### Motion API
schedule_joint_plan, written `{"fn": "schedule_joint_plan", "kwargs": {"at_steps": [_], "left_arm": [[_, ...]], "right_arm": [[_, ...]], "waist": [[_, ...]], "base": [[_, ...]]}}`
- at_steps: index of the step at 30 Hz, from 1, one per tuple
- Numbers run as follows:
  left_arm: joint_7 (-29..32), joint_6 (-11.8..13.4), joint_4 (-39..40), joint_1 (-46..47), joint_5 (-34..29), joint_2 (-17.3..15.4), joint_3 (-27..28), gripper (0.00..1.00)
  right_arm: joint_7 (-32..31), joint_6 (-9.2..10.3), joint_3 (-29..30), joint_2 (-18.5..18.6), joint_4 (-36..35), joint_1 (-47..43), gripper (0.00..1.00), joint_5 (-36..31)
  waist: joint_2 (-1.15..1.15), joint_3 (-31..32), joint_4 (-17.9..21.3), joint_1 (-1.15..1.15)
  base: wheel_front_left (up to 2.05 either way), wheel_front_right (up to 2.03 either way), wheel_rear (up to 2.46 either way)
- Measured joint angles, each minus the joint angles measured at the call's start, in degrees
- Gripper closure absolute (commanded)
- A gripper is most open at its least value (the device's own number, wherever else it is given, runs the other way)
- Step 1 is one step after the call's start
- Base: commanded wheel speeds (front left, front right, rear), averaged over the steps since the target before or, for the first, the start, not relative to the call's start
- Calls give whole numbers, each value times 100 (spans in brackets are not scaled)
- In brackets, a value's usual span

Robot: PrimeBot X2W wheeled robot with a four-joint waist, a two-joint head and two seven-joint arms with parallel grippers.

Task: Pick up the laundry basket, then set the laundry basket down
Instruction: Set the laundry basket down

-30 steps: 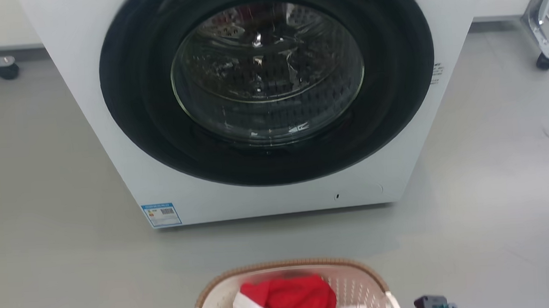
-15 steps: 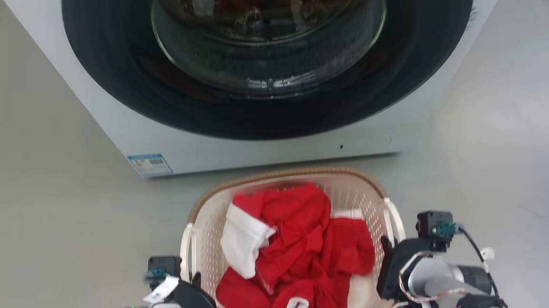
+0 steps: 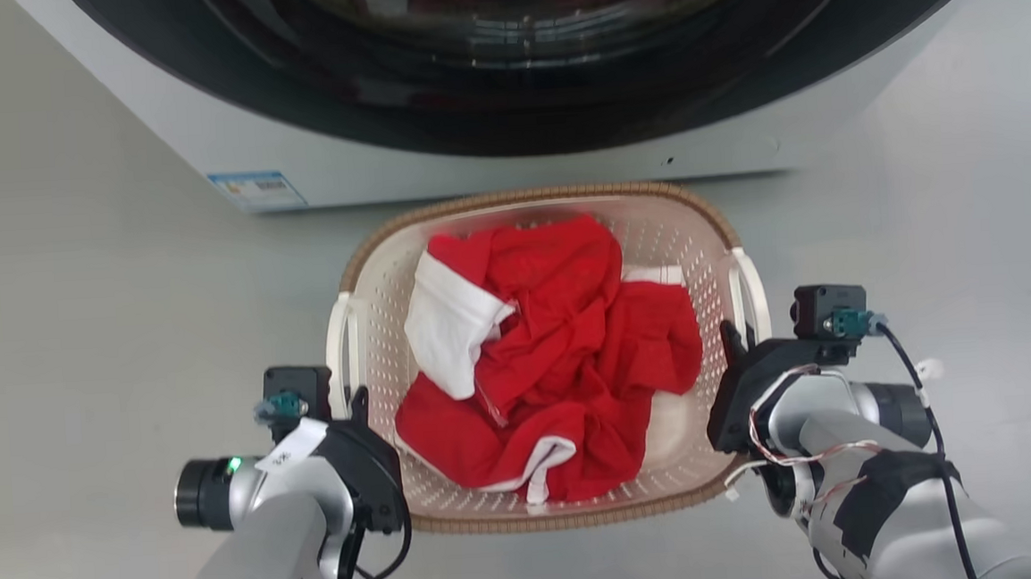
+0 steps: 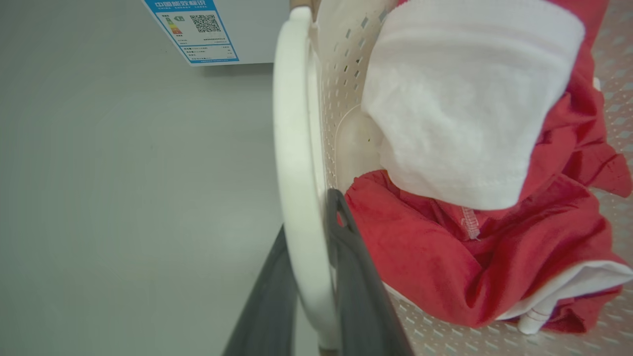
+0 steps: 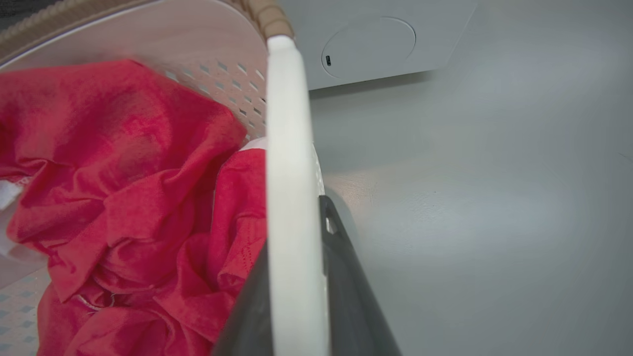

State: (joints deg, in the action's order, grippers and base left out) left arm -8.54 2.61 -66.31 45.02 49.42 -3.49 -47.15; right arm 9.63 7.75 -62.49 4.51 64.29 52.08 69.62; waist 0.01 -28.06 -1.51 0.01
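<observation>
The laundry basket (image 3: 655,227), cream perforated plastic with a brown woven rim, is just in front of the washing machine and holds crumpled red and white clothes (image 3: 563,340). My left gripper (image 3: 358,399) is shut on the basket's left white handle (image 3: 338,336); in the left wrist view its dark fingers (image 4: 353,257) clamp that handle (image 4: 294,138). My right gripper (image 3: 731,337) is shut on the right white handle (image 3: 748,284), which also runs between my right gripper's fingers (image 5: 346,277) as a white bar (image 5: 287,138). Whether the basket's base touches the floor is hidden.
The white washing machine (image 3: 436,164) with its dark round door (image 3: 556,72) stands right behind the basket. A blue energy label (image 3: 256,189) is stuck low on the machine's front left. Grey floor (image 3: 80,334) spreads open to both sides.
The camera has dipped downward, so the machine slid up the picture. The basket and both grippers, holding its handles as before, now sit higher and fuller in view.
</observation>
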Motion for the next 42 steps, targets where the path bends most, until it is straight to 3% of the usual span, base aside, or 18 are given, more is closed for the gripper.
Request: {"fn": "schedule_joint_plan", "kwargs": {"at_steps": [27, 42], "left_arm": [[-275, -3, -62, 1340, -120, -5, 49, 100], [-427, -15, -188, 1600, -229, 2, 56, 100]], "right_arm": [[279, -138, 10, 43, 332, 1280, 100, -218], [426, -172, 11, 45, 326, 1372, 100, -219]], "waist": [[0, -2257, -268, -1], [-2, -2425, -329, -2]], "base": [[0, 0, 0], [0, 0, 0]]}}
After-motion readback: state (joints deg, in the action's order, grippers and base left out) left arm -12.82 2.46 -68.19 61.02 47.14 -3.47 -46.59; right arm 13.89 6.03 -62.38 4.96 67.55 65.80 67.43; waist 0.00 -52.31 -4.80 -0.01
